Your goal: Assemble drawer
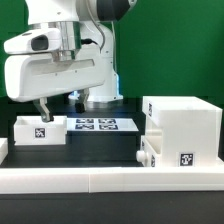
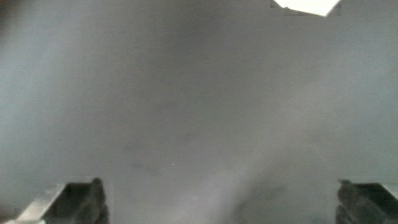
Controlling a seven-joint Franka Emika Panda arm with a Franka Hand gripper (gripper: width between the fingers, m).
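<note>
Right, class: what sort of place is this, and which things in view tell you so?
Most likely a robotics lab test bench. Clues: a plain green backdrop, a robot arm over a black table, a marker board of printed tags, and the tagged white casing.

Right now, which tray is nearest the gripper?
The tray at the exterior view's left, right beside the gripper. The other tray sits against the casing at the exterior view's right.
</note>
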